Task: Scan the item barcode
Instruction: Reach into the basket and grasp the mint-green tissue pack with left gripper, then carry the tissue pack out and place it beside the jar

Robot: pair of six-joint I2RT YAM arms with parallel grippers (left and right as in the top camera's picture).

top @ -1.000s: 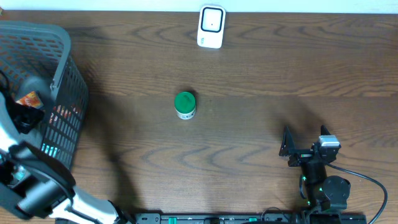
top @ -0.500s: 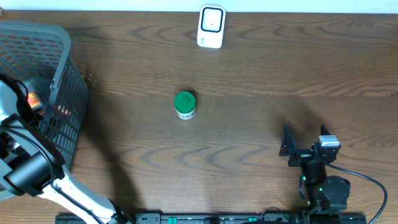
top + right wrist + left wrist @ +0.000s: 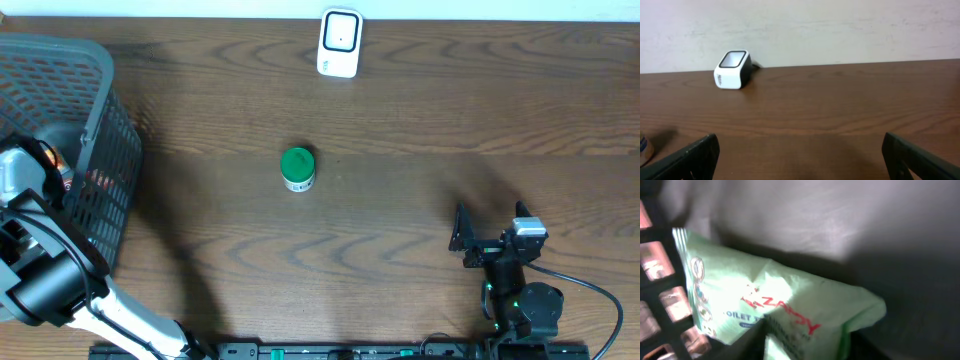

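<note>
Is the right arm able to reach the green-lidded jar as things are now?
Probably yes: the right gripper is open and empty, and only bare table lies between it and the jar.

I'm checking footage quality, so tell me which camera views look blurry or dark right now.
Left wrist view: dim and blurred, the green packet lit only in patches inside the basket. Overhead view: sharp, evenly lit, soft shadows on the table. Right wrist view: bright and clear, the scanner in focus.
</note>
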